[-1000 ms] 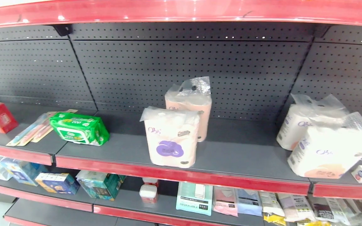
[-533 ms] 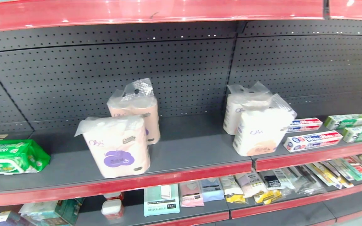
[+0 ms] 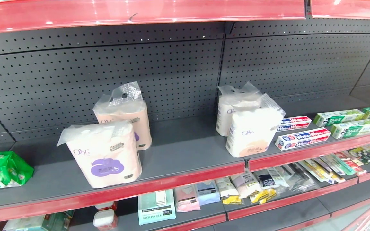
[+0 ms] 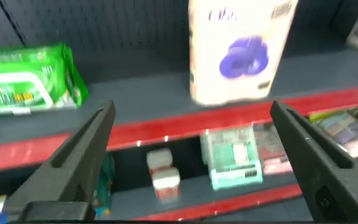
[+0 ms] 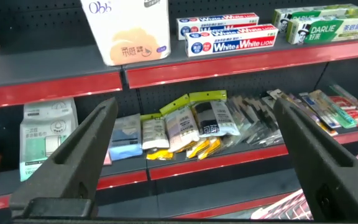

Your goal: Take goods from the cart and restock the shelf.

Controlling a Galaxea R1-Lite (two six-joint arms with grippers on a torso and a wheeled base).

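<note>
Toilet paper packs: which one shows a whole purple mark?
The front pink pack of the left pair. The rear pink pack shows only a purple sliver; the white packs on the right show no such mark.

Green plastic wet-wipe pack at 9 o'clock, cut by the edge. Rear pink toilet-roll pack, at 1 o'clock of the front pink pack, half hidden by it. Rear white roll pack mostly covered by front white pack.
</note>
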